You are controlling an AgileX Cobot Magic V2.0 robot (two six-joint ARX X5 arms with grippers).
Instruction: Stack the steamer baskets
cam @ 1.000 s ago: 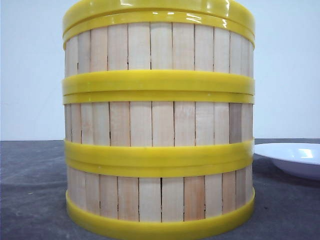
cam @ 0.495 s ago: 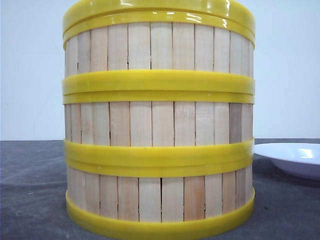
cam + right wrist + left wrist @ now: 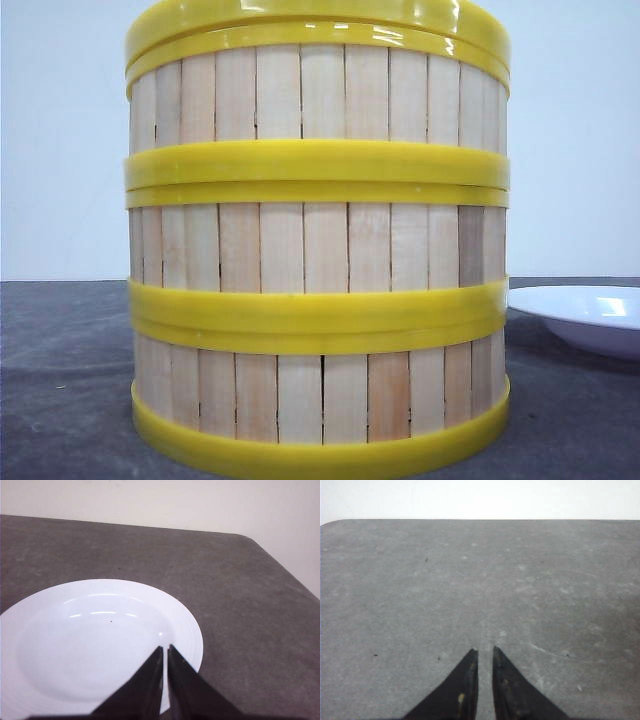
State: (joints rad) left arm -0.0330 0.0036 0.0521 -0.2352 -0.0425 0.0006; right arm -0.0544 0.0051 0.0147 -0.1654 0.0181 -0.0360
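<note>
Three round steamer baskets point(image 3: 318, 250) of pale wooden slats and yellow rims stand stacked on the grey counter point(image 3: 420, 590), clear of both empty grippers. The left gripper point(image 3: 485, 652), over bare counter, and right gripper point(image 3: 165, 649), over the white plate point(image 3: 75, 645), have jaws nearly together; a careless sweep could topple the stack.

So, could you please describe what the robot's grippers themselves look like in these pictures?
Only the fingertips show, in the wrist views. The left gripper has two black fingers that taper to points, with small pale scuffs on the inner edges. The right gripper has the same black, wedge-shaped pointed fingers. No cables, arm links or labels are visible.
</note>
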